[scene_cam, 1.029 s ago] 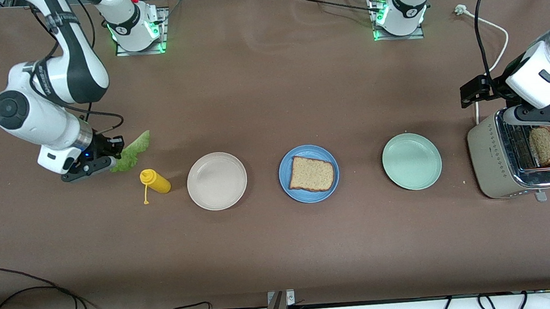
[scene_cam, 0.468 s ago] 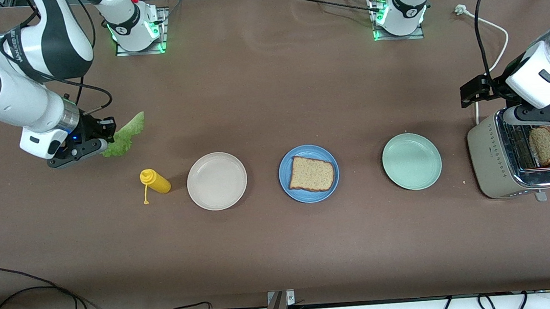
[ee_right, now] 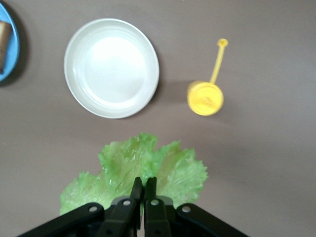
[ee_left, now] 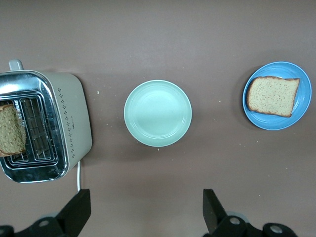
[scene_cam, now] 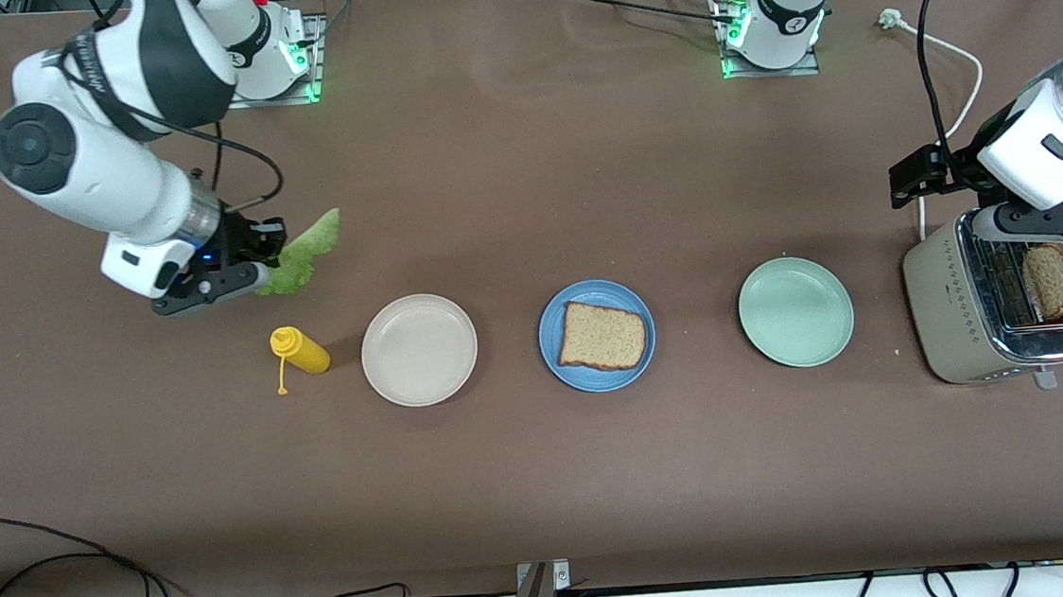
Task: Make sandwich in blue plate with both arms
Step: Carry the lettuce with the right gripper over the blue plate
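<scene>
Brown table | right gripper pinching ruffled green lettuce leaf, airborne near right arm's end | round blue plate with brown bread slice mid-table, toward left arm's end from leaf | left gripper spread, waiting above toaster.

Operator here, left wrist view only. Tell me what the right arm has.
Observer: The right gripper is shut on a lettuce leaf, up in the air.
Operator: Say what it is over.
Observer: Bare table, near a yellow squeeze bottle that stands beside the beige plate.
Operator: Report my own gripper.
Observer: The left gripper is open and holds nothing; the front view shows it above the toaster, where a second bread slice sits in a slot.
</scene>
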`<state>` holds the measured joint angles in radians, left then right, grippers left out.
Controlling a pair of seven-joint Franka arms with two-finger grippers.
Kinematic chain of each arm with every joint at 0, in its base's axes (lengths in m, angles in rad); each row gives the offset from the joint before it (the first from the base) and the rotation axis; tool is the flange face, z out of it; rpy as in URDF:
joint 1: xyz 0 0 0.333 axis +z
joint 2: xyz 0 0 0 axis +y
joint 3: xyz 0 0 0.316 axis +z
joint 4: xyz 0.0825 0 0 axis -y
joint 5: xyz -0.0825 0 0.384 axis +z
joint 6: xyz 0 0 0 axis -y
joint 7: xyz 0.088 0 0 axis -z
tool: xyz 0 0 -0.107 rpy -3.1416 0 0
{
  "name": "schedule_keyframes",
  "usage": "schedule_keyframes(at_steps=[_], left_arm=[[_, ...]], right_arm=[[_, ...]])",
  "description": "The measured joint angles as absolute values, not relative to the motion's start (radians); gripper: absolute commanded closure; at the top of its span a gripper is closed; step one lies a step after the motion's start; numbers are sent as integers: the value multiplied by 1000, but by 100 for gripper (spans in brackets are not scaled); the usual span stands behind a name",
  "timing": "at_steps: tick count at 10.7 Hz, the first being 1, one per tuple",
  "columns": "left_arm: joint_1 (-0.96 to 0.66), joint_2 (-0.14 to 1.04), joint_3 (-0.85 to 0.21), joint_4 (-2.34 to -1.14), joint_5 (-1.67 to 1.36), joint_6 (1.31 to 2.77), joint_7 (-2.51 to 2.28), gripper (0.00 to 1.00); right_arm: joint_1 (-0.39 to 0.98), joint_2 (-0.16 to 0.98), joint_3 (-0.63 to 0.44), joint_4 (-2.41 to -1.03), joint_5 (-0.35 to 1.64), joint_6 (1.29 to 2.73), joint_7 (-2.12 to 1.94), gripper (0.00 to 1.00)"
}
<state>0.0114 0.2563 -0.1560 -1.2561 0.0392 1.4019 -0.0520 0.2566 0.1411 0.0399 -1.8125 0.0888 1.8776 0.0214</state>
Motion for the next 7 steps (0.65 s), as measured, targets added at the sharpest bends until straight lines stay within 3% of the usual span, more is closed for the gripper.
schedule_keyframes(at_steps=[7], left_arm=[[12,256,-156,-1256,39,1401,-52,0]], right_arm=[[462,384,43,-1523,94,1848,421,100]])
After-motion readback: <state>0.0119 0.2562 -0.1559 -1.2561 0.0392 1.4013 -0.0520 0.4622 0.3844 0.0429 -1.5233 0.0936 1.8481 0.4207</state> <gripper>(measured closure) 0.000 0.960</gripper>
